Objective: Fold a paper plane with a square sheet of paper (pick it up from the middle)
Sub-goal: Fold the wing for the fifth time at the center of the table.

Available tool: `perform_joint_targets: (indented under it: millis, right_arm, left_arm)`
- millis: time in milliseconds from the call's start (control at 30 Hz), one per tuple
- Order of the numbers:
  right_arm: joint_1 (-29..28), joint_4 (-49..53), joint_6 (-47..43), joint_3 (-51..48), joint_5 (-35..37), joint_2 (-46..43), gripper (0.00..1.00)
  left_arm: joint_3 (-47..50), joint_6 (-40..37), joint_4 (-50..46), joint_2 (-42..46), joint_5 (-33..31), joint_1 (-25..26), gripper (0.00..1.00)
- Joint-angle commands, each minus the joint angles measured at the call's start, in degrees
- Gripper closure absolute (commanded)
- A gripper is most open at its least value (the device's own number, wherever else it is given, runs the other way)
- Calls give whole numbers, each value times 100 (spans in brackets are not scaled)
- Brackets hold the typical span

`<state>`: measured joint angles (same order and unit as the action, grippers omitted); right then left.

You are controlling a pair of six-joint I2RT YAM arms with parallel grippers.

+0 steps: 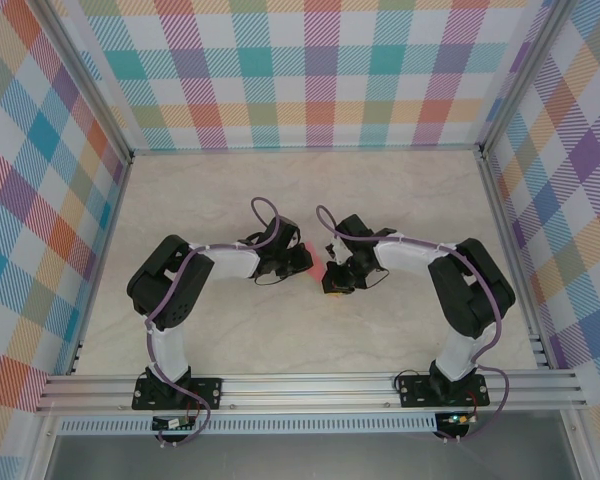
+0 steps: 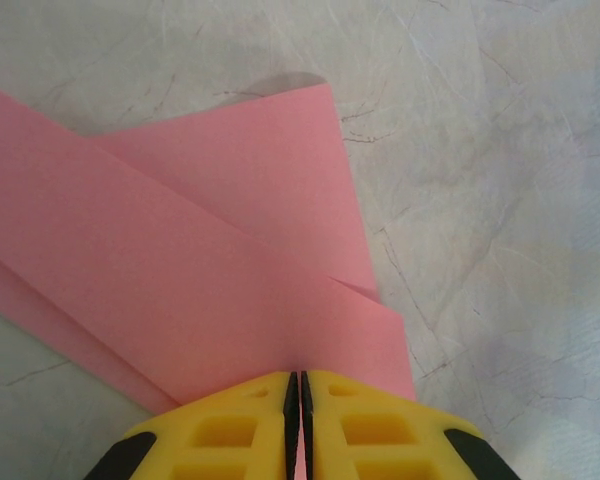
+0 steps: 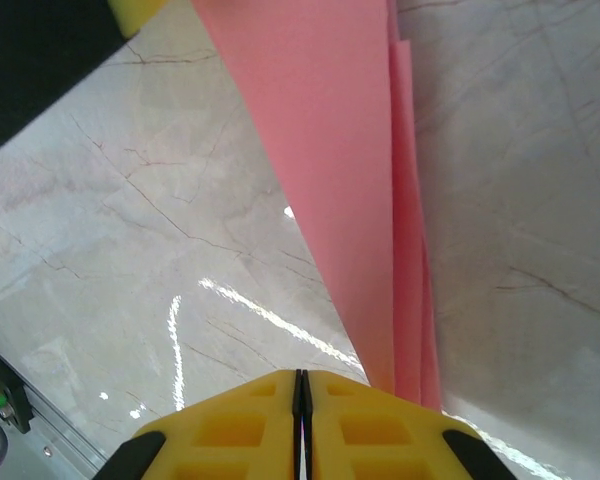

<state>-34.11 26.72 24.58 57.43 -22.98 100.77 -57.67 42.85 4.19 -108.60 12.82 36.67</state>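
The square sheet of paper [image 2: 210,250] is pink and folded into overlapping layers with diagonal creases. In the top view the paper [image 1: 320,264] sits between the two arms at the table's middle. My left gripper [image 2: 298,375] is open a slit over the paper, and pink shows in the slit between its yellow fingers. My right gripper [image 3: 301,373] is shut. The paper [image 3: 330,150] narrows toward it and passes behind its right finger [image 3: 400,420]; I cannot tell if it is pinched there. From above, the left gripper [image 1: 298,258] and right gripper [image 1: 338,283] nearly meet.
The table [image 1: 200,190] is pale marble-patterned. Plaid walls [image 1: 310,70] close the back and both sides. An aluminium rail [image 1: 310,388] with the two arm bases runs along the near edge.
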Motion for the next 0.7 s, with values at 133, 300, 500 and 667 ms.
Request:
perform_joint_targets:
  millis: [133, 300, 500, 667]
  right_arm:
    - [9, 248, -50, -4, 378, 228, 90]
    - [83, 182, -16, -56, 358, 311, 90]
    - [234, 10, -30, -258, 162, 364, 90]
    - [399, -114, -63, -561, -12, 382, 90]
  left_arm:
    - [-117, -88, -443, -232, -260, 24, 87]
    - [-127, -147, -539, -215, -339, 16, 87]
    - [-143, -170, -586, -261, -360, 7, 87]
    - [-171, -206, -686, -310, -407, -27, 87]
